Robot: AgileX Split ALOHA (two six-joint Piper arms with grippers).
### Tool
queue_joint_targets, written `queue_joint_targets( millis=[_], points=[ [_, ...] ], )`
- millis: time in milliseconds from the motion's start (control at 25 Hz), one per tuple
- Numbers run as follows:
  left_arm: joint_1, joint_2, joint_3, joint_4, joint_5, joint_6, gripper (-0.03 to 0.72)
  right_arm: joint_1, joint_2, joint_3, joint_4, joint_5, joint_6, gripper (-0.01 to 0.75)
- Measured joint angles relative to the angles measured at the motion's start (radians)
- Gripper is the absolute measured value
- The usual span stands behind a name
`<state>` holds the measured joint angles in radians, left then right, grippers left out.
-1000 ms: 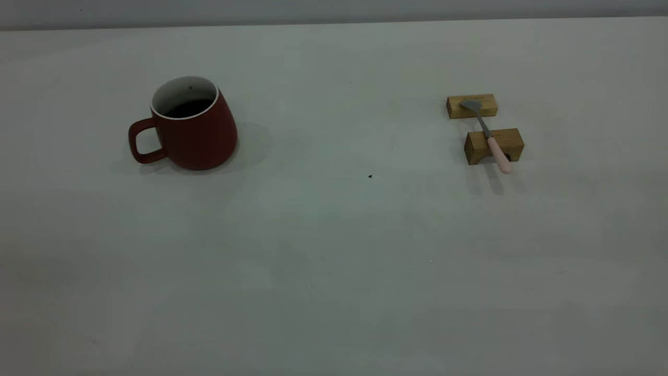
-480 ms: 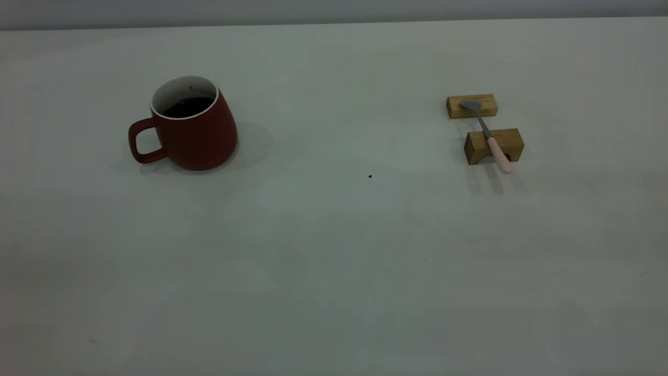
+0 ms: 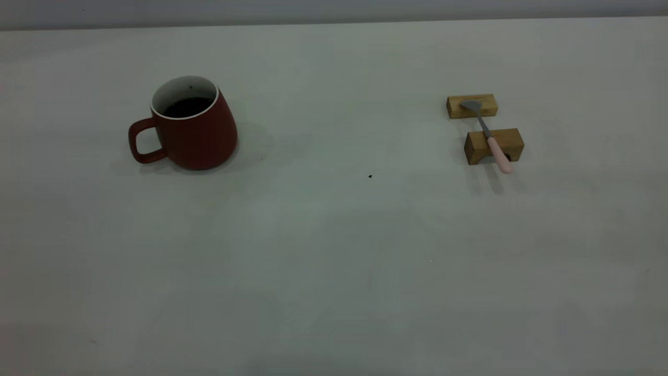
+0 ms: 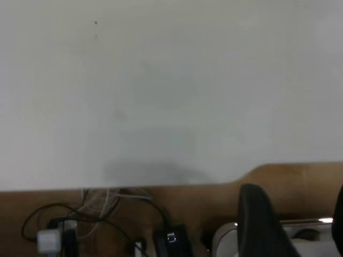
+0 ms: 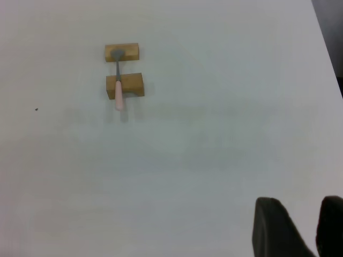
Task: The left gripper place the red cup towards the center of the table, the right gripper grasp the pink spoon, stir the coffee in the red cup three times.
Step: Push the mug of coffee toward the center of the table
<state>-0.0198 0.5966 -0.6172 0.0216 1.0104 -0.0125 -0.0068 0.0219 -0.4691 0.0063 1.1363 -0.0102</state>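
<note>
The red cup (image 3: 195,133) stands upright at the table's (image 3: 334,235) left, handle pointing left, with dark coffee (image 3: 187,107) inside. The pink spoon (image 3: 493,142) lies at the right across two wooden blocks, bowl on the far block, pink handle sticking out past the near one. Neither gripper shows in the exterior view. My right gripper (image 5: 301,206) hovers over bare table far from the pink spoon (image 5: 118,85), open and empty. My left gripper (image 4: 296,195) hovers high above the table's near edge, open and empty; the cup is out of its view.
The far wooden block (image 3: 472,106) and the near wooden block (image 3: 493,146) carry the spoon. A tiny dark speck (image 3: 370,176) marks the middle of the table. Beyond the table edge, the left wrist view shows cables and a plug (image 4: 80,225) on a brown floor.
</note>
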Motion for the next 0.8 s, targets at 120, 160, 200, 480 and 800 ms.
queue_joint_targets(
  millis=[120, 160, 200, 480, 800],
  points=[
    [0.0, 0.168, 0.0, 0.012, -0.139, 0.0, 0.407, 0.0, 0.0, 0.0, 0.0, 0.0, 0.0, 0.238],
    [0.0, 0.216, -0.001, 0.013, -0.189, 0.0, 0.407, 0.0, 0.0, 0.0, 0.0, 0.0, 0.0, 0.238],
    [0.0, 0.277, -0.005, 0.013, -0.226, 0.0, 0.407, 0.0, 0.0, 0.0, 0.0, 0.0, 0.0, 0.238],
    [0.0, 0.747, -0.182, 0.015, -0.363, 0.012, 0.407, 0.0, 0.0, 0.0, 0.0, 0.0, 0.0, 0.238],
    [0.0, 1.227, -0.53, 0.103, -0.355, 0.148, 0.407, 0.0, 0.0, 0.0, 0.0, 0.0, 0.001, 0.238]
  ],
)
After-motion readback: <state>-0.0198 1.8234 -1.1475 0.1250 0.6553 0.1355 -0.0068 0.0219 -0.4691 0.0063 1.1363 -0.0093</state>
